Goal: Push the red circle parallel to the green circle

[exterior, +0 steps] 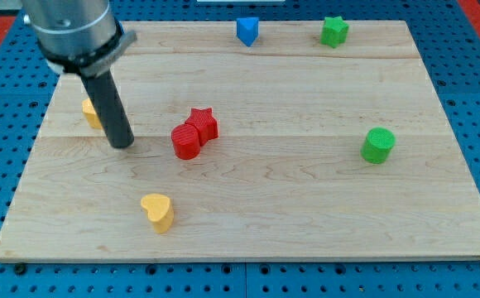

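Note:
The red circle (185,140) lies left of the board's centre, touching the red star (203,123) just to its upper right. The green circle (378,145) sits far to the view's right at about the same height in the view. My tip (122,145) rests on the board to the left of the red circle, a short gap away, not touching it.
A yellow block (91,112) sits behind the rod at the left, partly hidden. A yellow heart (157,211) lies near the bottom left. A blue block (247,31) and a green star (334,31) sit along the top edge of the wooden board (306,223).

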Tool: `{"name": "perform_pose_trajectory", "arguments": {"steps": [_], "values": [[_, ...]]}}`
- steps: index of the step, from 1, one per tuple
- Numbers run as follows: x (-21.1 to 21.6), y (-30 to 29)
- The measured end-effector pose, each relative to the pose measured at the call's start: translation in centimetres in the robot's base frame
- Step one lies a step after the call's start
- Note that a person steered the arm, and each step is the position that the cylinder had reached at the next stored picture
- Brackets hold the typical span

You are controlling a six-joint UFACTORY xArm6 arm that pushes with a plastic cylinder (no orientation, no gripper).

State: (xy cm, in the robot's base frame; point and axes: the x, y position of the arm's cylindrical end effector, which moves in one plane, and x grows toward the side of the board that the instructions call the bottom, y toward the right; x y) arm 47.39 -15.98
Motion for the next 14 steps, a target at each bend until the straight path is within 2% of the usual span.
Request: {"name": "perform_pose_trajectory", "arguments": {"steps": [1,4,8,9,10,11,12,13,14], "values": [[1.5,0.9],[-0.7,0.9],[-5.7,0.8],[-5.8,1.3],[-7.9,2.9],[-11.8,9.0],[-11.1,16.7],[-9.9,10.0],[-6.8,6.2]]}}
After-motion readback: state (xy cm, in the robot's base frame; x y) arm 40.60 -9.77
